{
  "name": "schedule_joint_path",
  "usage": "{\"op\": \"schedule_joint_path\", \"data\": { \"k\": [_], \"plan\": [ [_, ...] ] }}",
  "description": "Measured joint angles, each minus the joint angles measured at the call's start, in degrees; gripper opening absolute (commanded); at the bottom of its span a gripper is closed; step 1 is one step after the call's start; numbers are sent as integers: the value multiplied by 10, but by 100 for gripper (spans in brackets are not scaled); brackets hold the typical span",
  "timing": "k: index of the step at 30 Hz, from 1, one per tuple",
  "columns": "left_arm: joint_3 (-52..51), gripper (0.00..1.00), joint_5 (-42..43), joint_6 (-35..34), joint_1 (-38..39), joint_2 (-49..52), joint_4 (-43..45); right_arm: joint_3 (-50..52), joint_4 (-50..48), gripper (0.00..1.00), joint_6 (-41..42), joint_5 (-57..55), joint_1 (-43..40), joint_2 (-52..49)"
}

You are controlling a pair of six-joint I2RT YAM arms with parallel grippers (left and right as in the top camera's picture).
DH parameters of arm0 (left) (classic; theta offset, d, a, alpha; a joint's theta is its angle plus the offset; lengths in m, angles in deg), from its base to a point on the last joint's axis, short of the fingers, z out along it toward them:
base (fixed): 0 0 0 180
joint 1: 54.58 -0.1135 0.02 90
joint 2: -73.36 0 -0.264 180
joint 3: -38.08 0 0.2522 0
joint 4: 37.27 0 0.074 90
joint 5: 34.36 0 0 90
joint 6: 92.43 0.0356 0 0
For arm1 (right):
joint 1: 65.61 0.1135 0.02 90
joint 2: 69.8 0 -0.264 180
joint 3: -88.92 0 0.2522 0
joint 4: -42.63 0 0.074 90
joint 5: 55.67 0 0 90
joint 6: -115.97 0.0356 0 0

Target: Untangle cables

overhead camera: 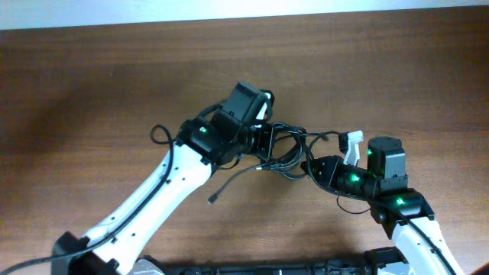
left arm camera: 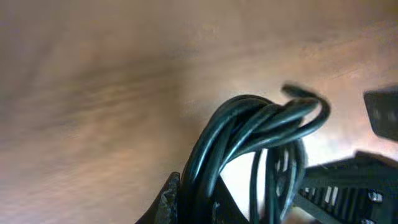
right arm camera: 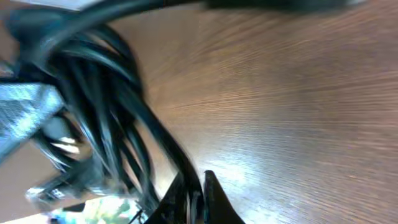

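Above wooden table (overhead camera: pixel 92 84), bunched black cables (overhead camera: pixel 289 159)

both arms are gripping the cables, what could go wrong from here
1. The left gripper and the right gripper are both shut on the same bunch of cables, the left on several strands at once; pulling apart may tighten the knot rather than free it.
2. The loose plug end hangs in the air close beside the left arm and might snag on it if the arm moves.
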State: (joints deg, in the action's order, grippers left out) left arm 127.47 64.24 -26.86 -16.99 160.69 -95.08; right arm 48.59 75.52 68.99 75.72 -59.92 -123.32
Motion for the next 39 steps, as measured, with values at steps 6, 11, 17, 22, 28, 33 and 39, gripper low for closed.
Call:
{"op": "schedule_joint_path", "data": {
  "k": [6, 11, 17, 22, 28, 33, 39],
  "plan": [
    [0, 0, -122, 0, -49, -50, -7, 20, 25, 4, 1, -56, -2, -8],
    [0, 0, -147, 0, -47, -53, -8, 20, 30, 4, 1, -65, -2, -10],
    [0, 0, -181, 0, -46, -53, -9, 20, 32, 4, 0, -69, -2, -54],
    [0, 0, -206, 0, -46, -53, -11, 20, 32, 4, 0, -69, -2, -94],
    [0, 0, -189, 44, -46, -53, -11, 22, -29, 39, -24, -43, -3, -110],
    [0, 0, -32, 198, -45, -52, -5, 24, -209, 50, -77, 73, -3, -111],
    [0, 0, 61, 260, -47, -34, 4, 24, -288, 39, -88, 155, -4, -111]
  ]
}}
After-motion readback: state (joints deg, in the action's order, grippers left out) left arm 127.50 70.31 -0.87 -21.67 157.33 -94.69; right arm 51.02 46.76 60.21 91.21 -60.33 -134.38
